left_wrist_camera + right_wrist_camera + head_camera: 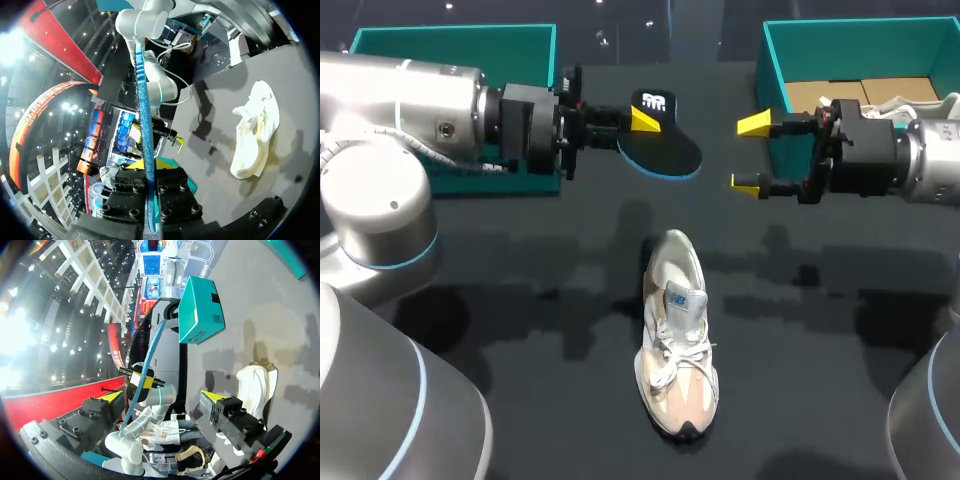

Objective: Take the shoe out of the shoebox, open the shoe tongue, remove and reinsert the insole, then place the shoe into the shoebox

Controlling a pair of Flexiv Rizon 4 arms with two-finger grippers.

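A pale sneaker [677,350] lies on the black table, toe toward the front edge, and it also shows in the left wrist view [255,130] and the right wrist view [255,385]. My left gripper [632,120] is shut on the heel end of a black insole with a blue edge [665,148], held above the table behind the shoe. That insole [142,100] lies flat between its fingers. My right gripper [750,154] hangs open and empty, facing the insole [150,360] from the right. The teal shoebox [775,60] is just behind it.
A second teal box part [450,45] sits at the back left, behind my left arm. The right box holds brown paper and a pale shoe-like item [910,100]. Bare table surrounds the sneaker on all sides.
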